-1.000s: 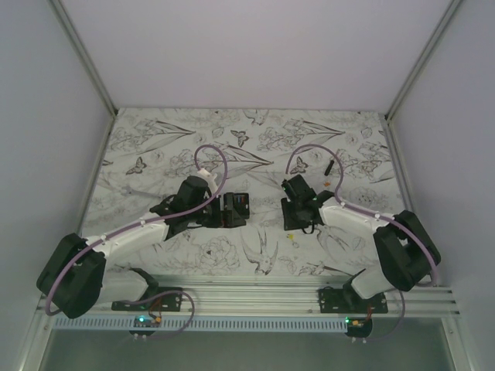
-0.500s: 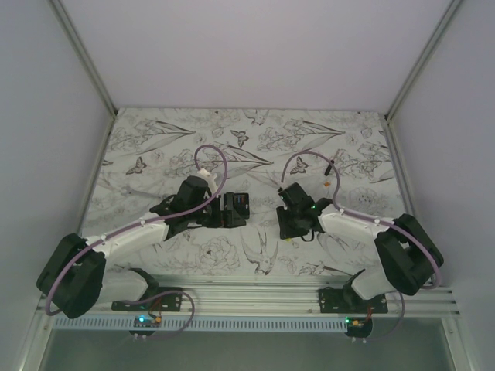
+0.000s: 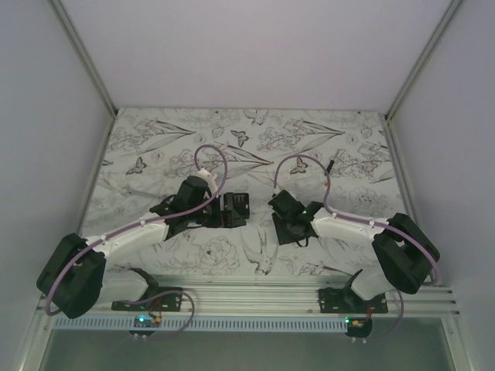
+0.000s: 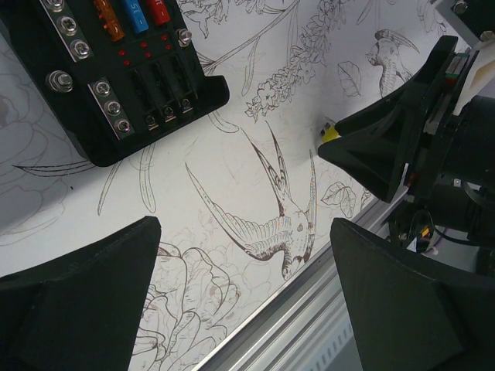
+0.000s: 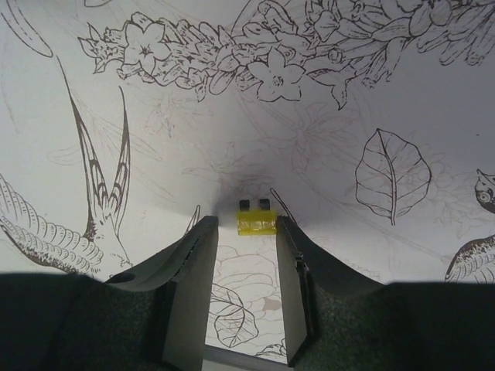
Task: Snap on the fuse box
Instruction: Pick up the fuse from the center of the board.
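Observation:
The fuse box [image 4: 116, 73] is a black block with orange, blue and red fuses on its face, lying flat on the flower-printed mat at the upper left of the left wrist view. In the top view the fuse box [image 3: 240, 209] sits just right of my left gripper [image 3: 223, 212]. My left gripper [image 4: 246, 228] stands wide open over bare mat, holding nothing. My right gripper [image 5: 244, 226] is open, tips down at the mat. A small yellow fuse [image 5: 257, 221] lies between its tips, against the right finger [image 5: 288, 255]. The right gripper [image 3: 285, 226] is a short way right of the box.
A thin black stick-like piece [image 3: 331, 167] lies on the mat behind the right arm. An aluminium rail [image 3: 255, 290] runs along the mat's near edge and shows in the left wrist view [image 4: 309, 309]. White walls enclose the left, right and back.
The right arm has swung left and nearer, closing on the fuse box, and its jaws have parted a little. The left arm and the fuse box have not moved.

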You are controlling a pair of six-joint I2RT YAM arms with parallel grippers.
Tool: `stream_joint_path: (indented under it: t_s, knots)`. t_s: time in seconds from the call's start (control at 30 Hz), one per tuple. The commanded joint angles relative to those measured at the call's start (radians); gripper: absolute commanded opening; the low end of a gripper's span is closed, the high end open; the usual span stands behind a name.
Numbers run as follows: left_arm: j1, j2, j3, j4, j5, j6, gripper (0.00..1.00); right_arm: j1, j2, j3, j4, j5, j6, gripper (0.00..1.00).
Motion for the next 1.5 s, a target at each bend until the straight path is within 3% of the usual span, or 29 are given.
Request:
stream_joint_path:
  t_s: [0.0, 0.67, 0.97, 1.47]
  knots:
    - [0.007, 0.0, -0.009, 0.007, 0.005, 0.009, 0.95, 0.036, 0.042, 0.014, -0.084, 0.083, 0.054, 0.41]
    - [0.008, -0.006, -0.014, 0.008, -0.002, -0.009, 0.95, 0.065, 0.063, 0.004, -0.106, 0.136, 0.087, 0.34]
    - [0.01, -0.009, -0.013, 0.01, 0.002, -0.042, 0.95, 0.074, 0.006, -0.04, -0.059, 0.151, 0.094, 0.23]
    - [0.013, -0.056, 0.037, 0.039, 0.05, -0.208, 0.89, 0.112, -0.144, 0.029, 0.111, 0.083, -0.115, 0.21]
